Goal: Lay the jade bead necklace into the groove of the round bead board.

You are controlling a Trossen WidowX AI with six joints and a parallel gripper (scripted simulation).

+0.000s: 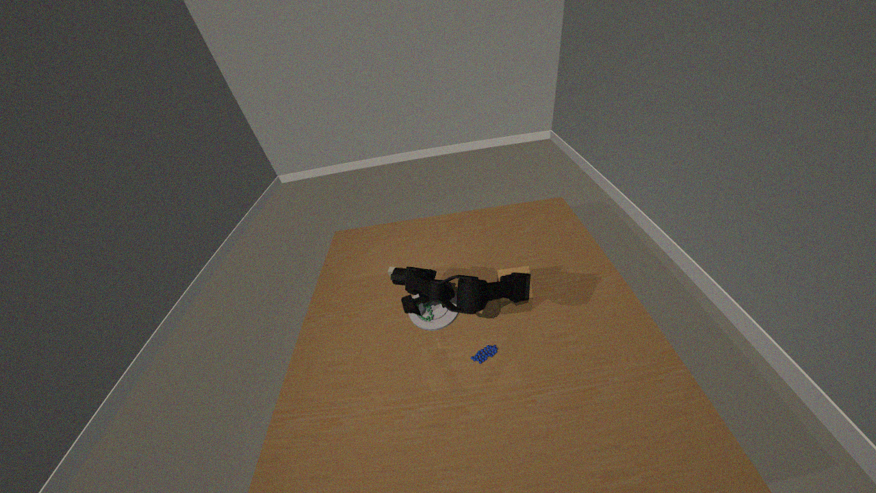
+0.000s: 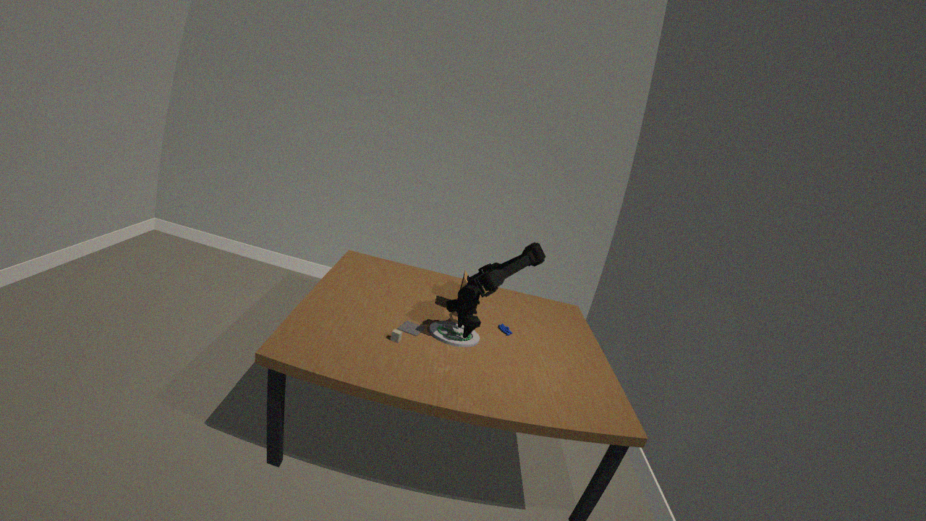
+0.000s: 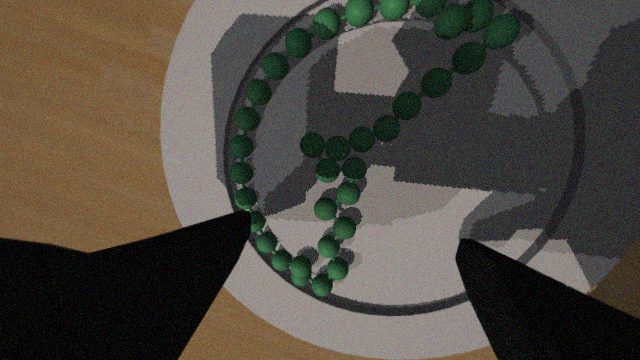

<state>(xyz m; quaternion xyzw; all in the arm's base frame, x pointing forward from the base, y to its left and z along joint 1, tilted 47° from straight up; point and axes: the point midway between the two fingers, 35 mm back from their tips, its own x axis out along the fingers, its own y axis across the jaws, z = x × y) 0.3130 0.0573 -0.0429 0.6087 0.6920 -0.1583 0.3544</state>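
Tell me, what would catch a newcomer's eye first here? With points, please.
Probably the black robot arm [image 1: 471, 294] [image 2: 495, 277], reaching over a pale round board [image 1: 432, 324] [image 2: 475, 339] [image 3: 195, 150] on the wooden table. Up close, green beads [image 3: 242, 146] stand out, partly following the board's ring and partly straying inside it. A bright blue beaded bundle [image 1: 484, 353] [image 2: 505, 329] lies apart on the wood.

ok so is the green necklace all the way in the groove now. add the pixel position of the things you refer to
Only partly in: in the wrist view, the jade bead necklace [image 1: 427, 316] [image 3: 242, 146] follows the groove's left side, but other beads cut across the board's middle.
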